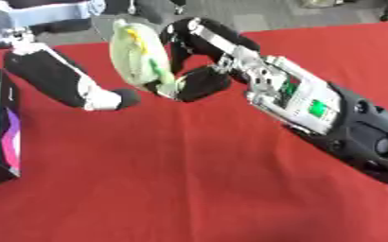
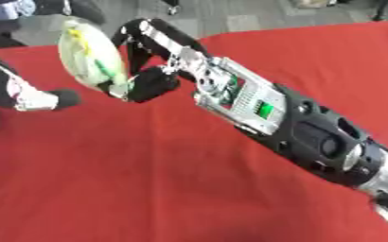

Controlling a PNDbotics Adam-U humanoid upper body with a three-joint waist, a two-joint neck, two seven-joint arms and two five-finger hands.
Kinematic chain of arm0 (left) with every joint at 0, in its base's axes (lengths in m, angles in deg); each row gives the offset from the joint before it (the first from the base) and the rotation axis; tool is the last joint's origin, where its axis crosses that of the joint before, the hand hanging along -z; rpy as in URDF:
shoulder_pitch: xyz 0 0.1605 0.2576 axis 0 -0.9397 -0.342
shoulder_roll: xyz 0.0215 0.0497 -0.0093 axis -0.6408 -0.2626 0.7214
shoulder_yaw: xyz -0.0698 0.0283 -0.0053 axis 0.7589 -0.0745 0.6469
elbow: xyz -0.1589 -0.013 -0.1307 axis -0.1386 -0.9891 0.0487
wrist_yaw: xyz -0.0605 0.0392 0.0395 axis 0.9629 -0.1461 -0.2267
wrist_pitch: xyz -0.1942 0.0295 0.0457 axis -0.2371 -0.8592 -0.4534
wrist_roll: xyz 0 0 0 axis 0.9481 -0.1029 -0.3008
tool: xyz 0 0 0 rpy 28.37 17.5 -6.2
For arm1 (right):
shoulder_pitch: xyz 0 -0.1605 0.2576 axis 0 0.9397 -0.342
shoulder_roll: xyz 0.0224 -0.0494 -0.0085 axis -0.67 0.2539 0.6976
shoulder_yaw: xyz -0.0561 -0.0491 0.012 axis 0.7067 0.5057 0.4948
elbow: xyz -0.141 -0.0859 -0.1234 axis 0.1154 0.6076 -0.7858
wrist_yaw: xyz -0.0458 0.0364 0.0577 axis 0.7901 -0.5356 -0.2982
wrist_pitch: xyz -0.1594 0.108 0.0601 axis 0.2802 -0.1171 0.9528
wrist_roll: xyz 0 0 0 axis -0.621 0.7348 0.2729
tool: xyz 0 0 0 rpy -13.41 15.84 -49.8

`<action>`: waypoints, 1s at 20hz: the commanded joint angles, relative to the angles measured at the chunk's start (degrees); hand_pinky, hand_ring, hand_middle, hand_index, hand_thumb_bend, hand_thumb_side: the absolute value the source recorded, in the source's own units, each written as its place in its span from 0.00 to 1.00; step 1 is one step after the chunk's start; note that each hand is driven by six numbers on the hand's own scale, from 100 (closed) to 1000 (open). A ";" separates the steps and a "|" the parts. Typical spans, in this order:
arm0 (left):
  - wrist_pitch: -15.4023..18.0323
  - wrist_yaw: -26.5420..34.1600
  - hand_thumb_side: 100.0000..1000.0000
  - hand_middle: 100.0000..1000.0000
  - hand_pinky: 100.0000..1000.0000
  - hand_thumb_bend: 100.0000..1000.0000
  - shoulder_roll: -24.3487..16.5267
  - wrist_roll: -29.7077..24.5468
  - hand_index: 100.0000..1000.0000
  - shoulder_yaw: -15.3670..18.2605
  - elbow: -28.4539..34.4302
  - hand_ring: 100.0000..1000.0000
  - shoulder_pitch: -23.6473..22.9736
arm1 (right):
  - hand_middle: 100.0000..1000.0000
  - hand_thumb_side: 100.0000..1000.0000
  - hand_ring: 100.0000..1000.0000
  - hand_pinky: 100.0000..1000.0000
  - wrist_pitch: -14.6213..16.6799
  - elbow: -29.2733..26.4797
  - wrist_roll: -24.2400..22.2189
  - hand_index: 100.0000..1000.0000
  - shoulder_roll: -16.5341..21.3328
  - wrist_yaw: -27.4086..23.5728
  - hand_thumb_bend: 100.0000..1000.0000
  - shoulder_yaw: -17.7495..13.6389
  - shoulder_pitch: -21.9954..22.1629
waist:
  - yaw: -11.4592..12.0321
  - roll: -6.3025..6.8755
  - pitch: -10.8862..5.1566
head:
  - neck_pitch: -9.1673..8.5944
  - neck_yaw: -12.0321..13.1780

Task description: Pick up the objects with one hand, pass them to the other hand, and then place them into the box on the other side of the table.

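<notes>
A pale green round packet (image 1: 136, 54) with yellow and green marks is held on edge above the red table (image 1: 189, 189). My right hand (image 1: 204, 81), coming in from the lower right, is shut on it, with fingers curled over the packet's right side and the thumb beneath. My left hand (image 1: 61, 78) reaches in from the upper left, its fingers stretched out and its thumb tip just below and left of the packet, apart from it. A black box (image 1: 0, 127) with a purple and pink design on its outer side lies at the left edge.
Red cloth covers the whole table. Its far edge runs along the top, and grey floor (image 1: 255, 14) lies beyond it. My right forearm (image 2: 296, 123) crosses the right half of the table.
</notes>
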 commanded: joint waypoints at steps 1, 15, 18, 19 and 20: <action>0.28 -4.33 0.42 0.88 0.89 0.53 -0.98 1.99 0.94 0.25 1.45 0.93 0.81 | 0.21 0.00 0.43 0.63 0.13 -0.81 -0.68 0.32 0.46 0.63 0.29 -0.20 -1.08 | -0.03 -0.06 -1.49 | -0.84 -0.17; 0.87 -4.75 0.33 0.68 0.77 0.26 -0.05 1.70 0.76 -0.42 0.18 0.78 0.19 | 0.21 0.00 0.43 0.63 1.31 -0.81 -2.31 0.32 0.21 1.02 0.29 0.13 -0.91 | -0.29 -0.32 -0.99 | -1.33 0.37; 1.34 -4.79 0.28 0.63 0.75 0.17 0.14 0.93 0.70 -0.40 -0.26 0.74 -0.01 | 0.21 0.00 0.42 0.63 1.92 -0.81 -2.41 0.32 0.23 0.89 0.29 0.07 -0.86 | -0.35 -0.35 -0.95 | -1.41 0.42; 1.39 -4.67 0.28 0.60 0.74 0.15 0.17 0.88 0.67 -0.38 -0.37 0.73 -0.07 | 0.21 0.00 0.42 0.63 2.01 -0.81 -2.39 0.32 0.26 0.87 0.29 0.04 -0.82 | -0.36 -0.36 -0.93 | -1.48 0.43; 1.39 -4.63 0.28 0.60 0.73 0.14 0.16 0.87 0.66 -0.37 -0.38 0.72 -0.09 | 0.21 0.00 0.42 0.63 2.06 -0.81 -2.32 0.32 0.28 0.86 0.29 0.02 -0.77 | -0.35 -0.35 -0.89 | -1.53 0.47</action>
